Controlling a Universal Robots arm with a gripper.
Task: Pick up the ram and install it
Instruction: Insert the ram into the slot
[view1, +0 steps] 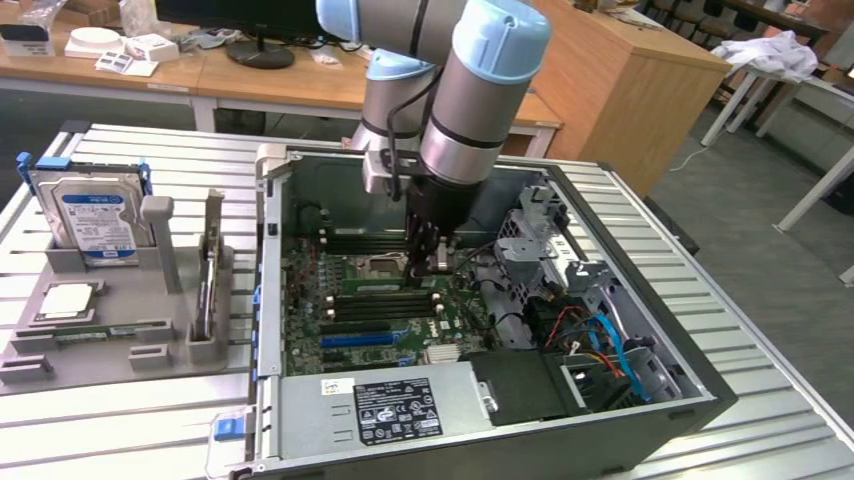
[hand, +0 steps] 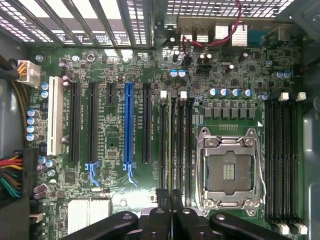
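Green and seen edge-on, the ram (hand: 173, 145) stands in line with the bank of memory slots (hand: 175, 125) just beside the empty CPU socket (hand: 230, 170). It runs lengthwise from the white slot latches down to the gripper (hand: 171, 192). The two black fingers (hand: 162, 200) are brought together on the near end of the stick. The edge-on angle makes it hard to tell whether the stick is fully seated in its slot or only resting at the slot mouth.

In the exterior view the arm (view1: 467, 90) reaches down into the open computer case (view1: 694, 390), and the gripper (view1: 434, 262) sits low over the motherboard (view1: 360, 300), beside the socket.

On the exterior view's left, outside the case, a grey rack (view1: 134, 345) rests on the slatted table (view1: 120, 420). The rack holds:
- a hard drive (view1: 94, 215) with a blue label, upright;
- a square silver CPU chip (view1: 70, 298), lying flat;
- a second ram stick (view1: 211, 270), standing on its long edge at the front of the rack.
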